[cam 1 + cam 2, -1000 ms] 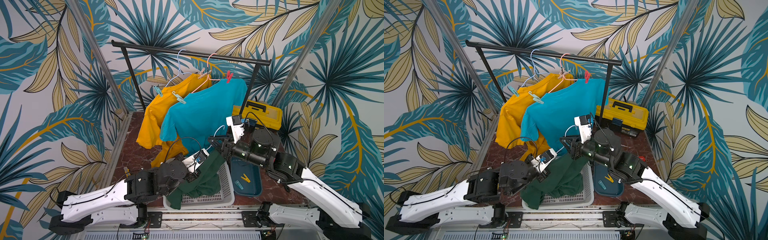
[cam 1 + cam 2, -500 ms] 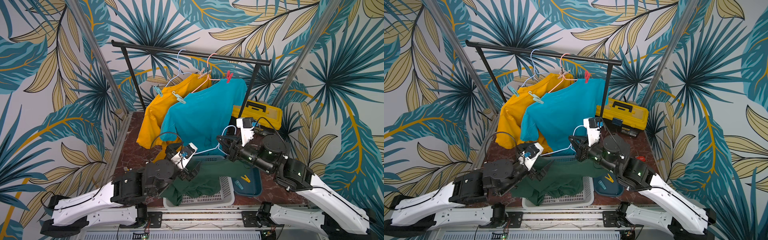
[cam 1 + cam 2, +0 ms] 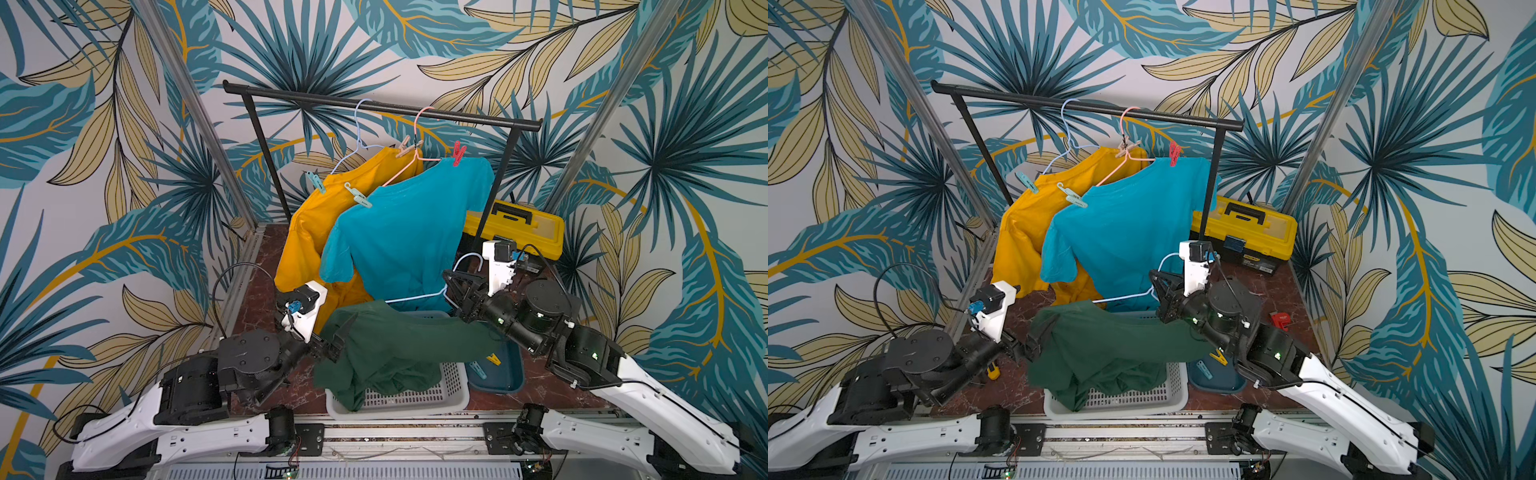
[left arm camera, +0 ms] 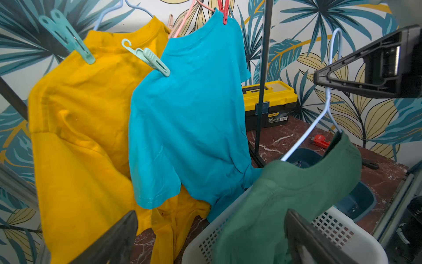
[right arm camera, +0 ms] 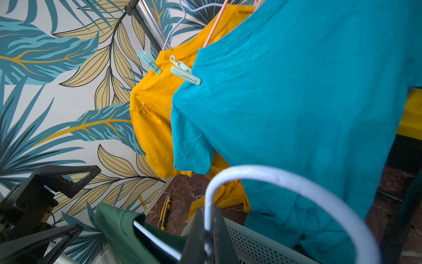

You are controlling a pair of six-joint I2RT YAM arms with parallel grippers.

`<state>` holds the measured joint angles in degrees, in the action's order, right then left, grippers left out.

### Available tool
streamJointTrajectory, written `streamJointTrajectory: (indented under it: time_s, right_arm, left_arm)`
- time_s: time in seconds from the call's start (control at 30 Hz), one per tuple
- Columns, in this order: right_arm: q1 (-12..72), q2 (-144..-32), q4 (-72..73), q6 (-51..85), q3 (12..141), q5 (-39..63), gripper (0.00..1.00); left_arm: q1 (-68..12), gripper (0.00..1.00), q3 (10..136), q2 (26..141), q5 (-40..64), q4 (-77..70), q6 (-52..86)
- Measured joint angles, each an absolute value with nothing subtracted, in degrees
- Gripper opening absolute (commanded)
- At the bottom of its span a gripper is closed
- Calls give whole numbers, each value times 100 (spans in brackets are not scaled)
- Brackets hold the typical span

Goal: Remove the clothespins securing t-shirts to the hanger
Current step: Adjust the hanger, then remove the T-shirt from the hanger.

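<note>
— What's nearest, at the basket (image 3: 415, 400)?

— The green shirt (image 3: 386, 345). Its lower half lies in the basket and spills over the near rim. Its top is stretched above the basket on a pale hanger (image 3: 415, 296). The right jaws are pinched tight on that hanger's neck, over the basket's far corner. The left jaws gape wide at the shirt's sleeve, at the basket's opposite side, gripping nothing.

— Any pins off?

— Two, I judge. A yellow pin (image 3: 493, 358) and a loose teal pin (image 3: 478, 370) lie in the tray (image 3: 509, 376) just beside the basket.

— And behind the basket?

— The turquoise shirt (image 3: 407, 232) and the yellow shirt (image 3: 307, 232) hang from the rail (image 3: 374, 106), hems reaching down near the basket. Four pins grip them: a teal pin (image 3: 316, 183), a mint pin (image 3: 359, 195), a tan pin (image 3: 409, 146) and a red pin (image 3: 458, 153).

— What could go wrong?

— The cloth's weight pulls sideways on a thin wire that is held at one spot. The hanger may twist in the right jaws, and the shirt may slide onto the counter (image 3: 540, 390) instead of into the basket. The left jaws, so close, could snag the sleeve and drag it out. The hanger's hook also sits near the turquoise hem, so a careless swing could catch it and tug against the pins.
</note>
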<state>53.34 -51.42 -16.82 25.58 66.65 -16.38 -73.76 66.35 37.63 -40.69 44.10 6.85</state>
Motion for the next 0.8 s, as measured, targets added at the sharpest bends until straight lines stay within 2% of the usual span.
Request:
streamJointTrajectory:
  time_s: [0.23, 0.43, 0.8]
  right_arm:
    - [5336, -4930, -1374, 2672, 6353, -1811, 0]
    - [5334, -4751, -1326, 2700, 6276, -1846, 0]
    - [5336, -4644, -1315, 2720, 6252, -1824, 0]
  left_arm:
    - [-7376, 100, 6261, 3529, -3887, 4910, 1372]
    - [-7376, 80, 5913, 3395, -3990, 5070, 1649]
    - [-7376, 77, 5712, 3336, -4143, 5085, 1597]
